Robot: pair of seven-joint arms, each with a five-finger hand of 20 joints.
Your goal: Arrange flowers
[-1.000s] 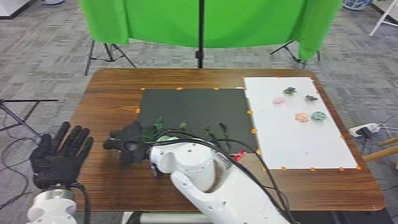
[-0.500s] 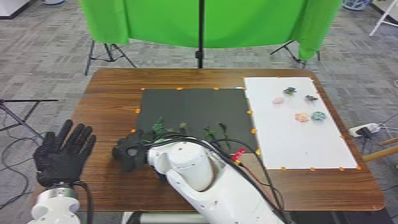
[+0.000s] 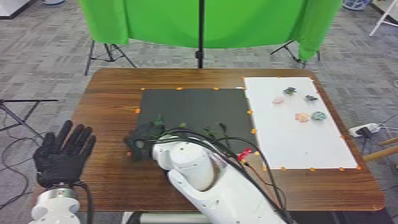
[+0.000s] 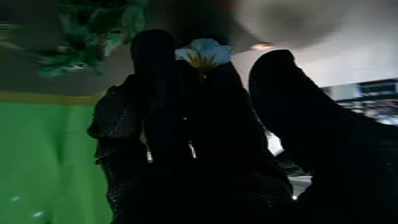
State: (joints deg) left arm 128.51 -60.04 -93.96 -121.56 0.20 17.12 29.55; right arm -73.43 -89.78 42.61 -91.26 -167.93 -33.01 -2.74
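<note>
The right robot hand (image 3: 142, 142) was at the mat's (image 3: 191, 106) left edge, fingers extended, thumb apart; a white flower (image 4: 204, 51) was at its fingertips, grip unconfirmed. Sprigs (image 3: 211, 133) and blooms (image 3: 302, 117) lay apart, presumably for access. The left robot hand (image 3: 59, 162) was open, likely clear by design.

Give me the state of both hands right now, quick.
Left hand: open.
Right hand: a white flower shows right by it; the hand is about half open; whether it is holding it can't be told.
</note>
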